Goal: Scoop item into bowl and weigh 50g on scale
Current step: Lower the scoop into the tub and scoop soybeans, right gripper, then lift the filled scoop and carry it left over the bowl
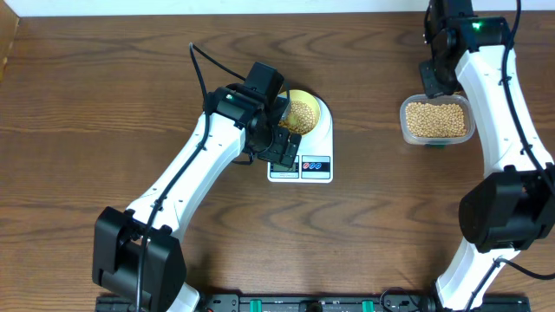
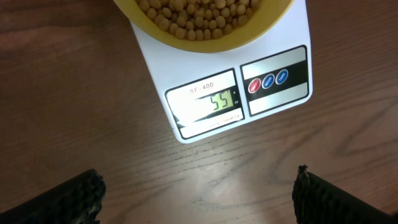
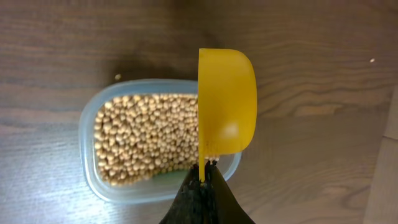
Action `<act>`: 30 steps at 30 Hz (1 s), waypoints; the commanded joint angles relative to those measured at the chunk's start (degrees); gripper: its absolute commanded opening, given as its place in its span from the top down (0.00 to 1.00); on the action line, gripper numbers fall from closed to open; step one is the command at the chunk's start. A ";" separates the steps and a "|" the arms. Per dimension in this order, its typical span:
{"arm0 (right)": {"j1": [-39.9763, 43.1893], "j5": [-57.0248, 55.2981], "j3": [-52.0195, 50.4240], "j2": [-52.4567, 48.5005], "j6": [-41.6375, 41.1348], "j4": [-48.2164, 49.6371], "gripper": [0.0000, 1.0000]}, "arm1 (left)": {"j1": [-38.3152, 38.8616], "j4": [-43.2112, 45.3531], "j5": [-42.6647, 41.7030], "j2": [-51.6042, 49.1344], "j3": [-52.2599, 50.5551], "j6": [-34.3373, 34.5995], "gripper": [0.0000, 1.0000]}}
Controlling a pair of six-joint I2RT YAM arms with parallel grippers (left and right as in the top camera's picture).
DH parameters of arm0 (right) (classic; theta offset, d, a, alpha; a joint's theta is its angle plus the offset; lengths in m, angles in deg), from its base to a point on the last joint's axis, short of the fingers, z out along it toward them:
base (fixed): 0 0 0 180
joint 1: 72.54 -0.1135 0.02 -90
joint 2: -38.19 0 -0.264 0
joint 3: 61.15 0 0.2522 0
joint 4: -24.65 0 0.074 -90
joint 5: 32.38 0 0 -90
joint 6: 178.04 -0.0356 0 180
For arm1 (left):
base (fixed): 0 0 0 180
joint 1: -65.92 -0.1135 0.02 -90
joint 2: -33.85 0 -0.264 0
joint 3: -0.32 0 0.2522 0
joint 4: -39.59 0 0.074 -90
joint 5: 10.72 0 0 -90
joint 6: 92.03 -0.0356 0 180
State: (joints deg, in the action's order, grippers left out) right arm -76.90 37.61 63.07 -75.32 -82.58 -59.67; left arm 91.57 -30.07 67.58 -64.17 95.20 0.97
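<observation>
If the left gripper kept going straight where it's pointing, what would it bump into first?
Probably the scale, at its display end; the bowl of beans sits just beyond. The open left gripper hangs above the table before it, so it might touch that first. Depth is unclear.

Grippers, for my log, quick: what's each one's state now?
Left gripper: open, holding nothing.
Right gripper: shut on the scoop.
</observation>
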 commanded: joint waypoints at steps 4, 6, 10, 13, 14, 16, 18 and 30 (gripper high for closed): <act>-0.63 17.25 0.39 0.37 0.83 4.50 0.99 | -0.20 -0.11 -0.04 -0.46 -0.13 0.33 0.02; -0.92 26.08 0.39 0.37 0.83 6.84 0.99 | -0.20 -0.11 -0.04 -0.46 -0.13 0.33 0.02; -2.27 39.15 0.39 0.35 0.81 11.74 0.99 | -0.20 -0.11 -0.04 -0.46 -0.11 0.33 0.02; -4.22 44.68 0.37 0.35 0.83 15.30 0.99 | -0.20 -0.11 -0.04 -0.46 -0.11 0.33 0.02; -5.14 44.81 0.39 0.35 0.83 16.46 0.99 | -0.20 -0.11 -0.04 -0.46 -0.13 0.33 0.02; -6.97 44.11 0.37 0.35 0.83 18.34 0.99 | -0.20 -0.11 -0.04 -0.46 -0.13 0.33 0.02; -8.72 43.98 0.37 0.35 0.83 19.74 0.99 | -0.20 -0.11 -0.04 -0.46 -0.11 0.33 0.02; -17.97 43.91 0.17 0.35 7.10 20.04 0.99 | -0.20 -0.13 -0.04 -0.46 -0.13 0.31 0.02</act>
State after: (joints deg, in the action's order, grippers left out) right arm -93.67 80.60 63.07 -75.32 -79.48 -39.17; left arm 91.57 -30.05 67.58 -64.17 95.20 0.99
